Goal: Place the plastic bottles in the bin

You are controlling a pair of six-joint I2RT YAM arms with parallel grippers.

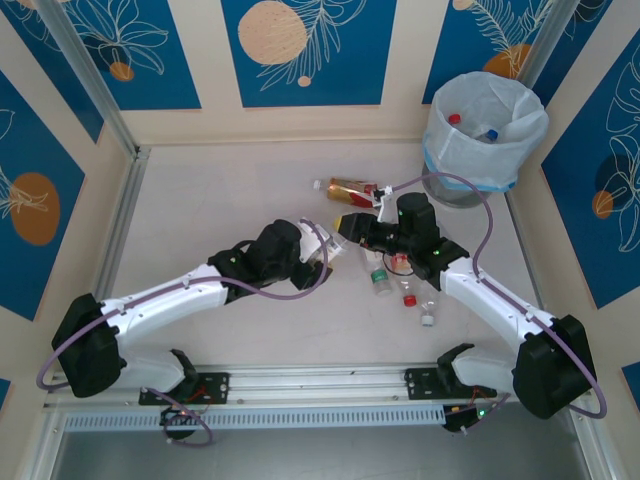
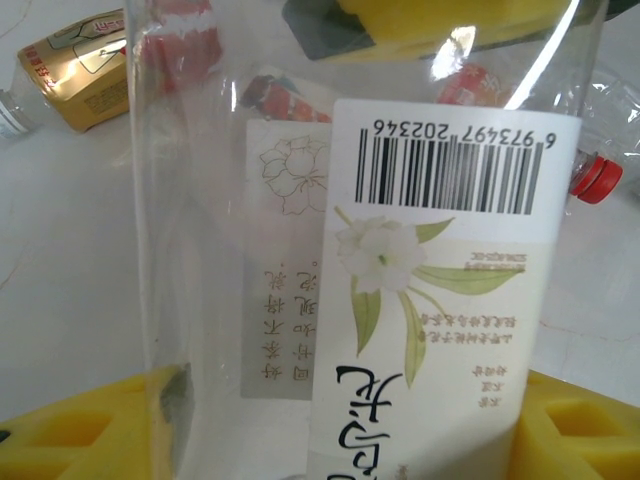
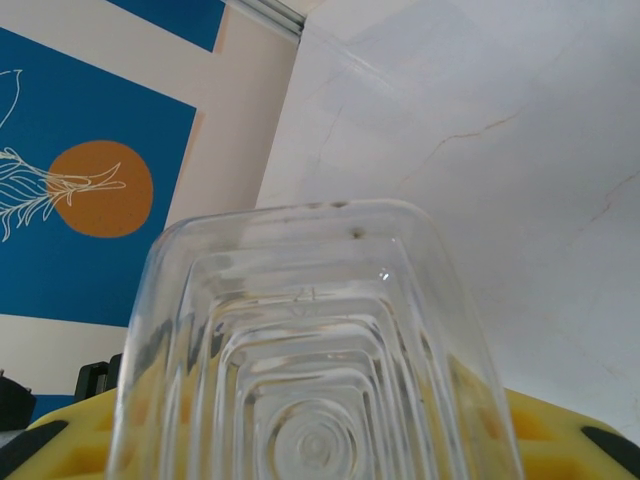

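- Left jaws are pinching shut on a smooth clear bottle [image 2: 420, 300], paper-labelled, above the counter [image 1: 220, 200].
- Right jaws are flanking a ribbed square-based bottle [image 3: 320, 380]; grip unclear.
- Crinkly bag-lined round bin [image 1: 485, 130] is standing far right.

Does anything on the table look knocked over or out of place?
Nothing spilled or damaged. A gold-labelled bottle lies on its side near the bin, and a few small bottles lie scattered loose on the table.

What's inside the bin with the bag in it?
Inside the bin, a red cap and a blue cap show. The bag's folds hide most of those bottles and anything deeper.
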